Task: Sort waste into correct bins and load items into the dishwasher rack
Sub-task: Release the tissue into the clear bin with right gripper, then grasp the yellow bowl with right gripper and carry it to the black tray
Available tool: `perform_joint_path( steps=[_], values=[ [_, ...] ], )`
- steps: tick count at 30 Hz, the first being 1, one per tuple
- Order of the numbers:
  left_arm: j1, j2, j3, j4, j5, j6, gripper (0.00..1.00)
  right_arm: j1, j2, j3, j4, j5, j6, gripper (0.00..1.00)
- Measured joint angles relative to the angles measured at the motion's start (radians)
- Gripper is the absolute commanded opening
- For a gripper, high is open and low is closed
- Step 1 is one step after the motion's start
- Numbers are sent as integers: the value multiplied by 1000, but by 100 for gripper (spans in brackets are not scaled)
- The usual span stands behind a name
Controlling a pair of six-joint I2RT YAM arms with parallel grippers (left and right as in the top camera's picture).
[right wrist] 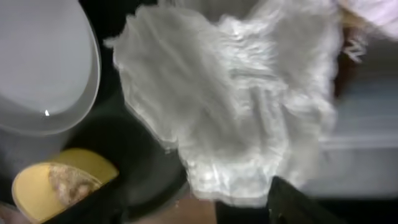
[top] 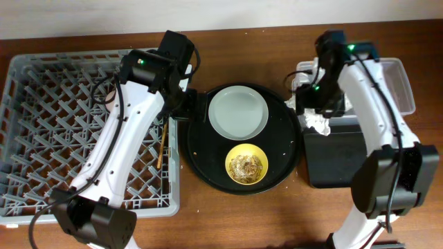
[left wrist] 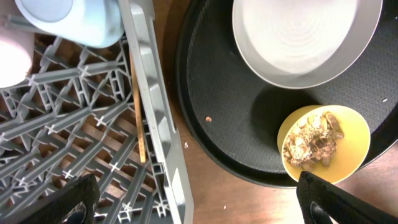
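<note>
A crumpled white tissue (right wrist: 236, 106) fills the blurred right wrist view, just beyond my right gripper (right wrist: 193, 208), whose fingers are spread apart. From overhead the tissue (top: 317, 123) lies at the near-left corner of the clear tub (top: 398, 83), by the black bin tray (top: 332, 159), under my right gripper (top: 313, 111). The pale plate (top: 239, 111) and the yellow bowl (top: 247, 166) with tan scraps (left wrist: 311, 140) sit on the round black tray. My left gripper (left wrist: 199, 211) is open and empty over the rack's (top: 41, 104) right edge. A blue cup (left wrist: 74, 18), a pink cup (left wrist: 12, 56) and chopsticks (left wrist: 137, 112) are in the rack.
The round black tray (top: 201, 149) lies between the rack and the bins. A small crumb (left wrist: 209, 118) lies on it. Brown table wood shows in front of the tray. The left arm hides most of both cups from overhead.
</note>
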Motion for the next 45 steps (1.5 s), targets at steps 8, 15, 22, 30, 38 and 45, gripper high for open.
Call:
perform_joint_path(
  steps=[8, 15, 22, 30, 38, 45],
  values=[
    [0, 0, 0, 0, 0, 0, 99, 1, 1, -94, 100, -2, -12, 18],
    [0, 0, 0, 0, 0, 0, 99, 1, 2, 47, 26, -2, -12, 4],
    [0, 0, 0, 0, 0, 0, 99, -18, 2, 123, 64, 72, -8, 4],
    [0, 0, 0, 0, 0, 0, 99, -109, 23, 123, 142, 161, 19, 99],
    [0, 0, 0, 0, 0, 0, 99, -95, 8, 216, -73, -50, -54, 95],
    [2, 0, 0, 90, -14, 0, 99, 113, -61, 233, -235, -211, -119, 78]
  ],
)
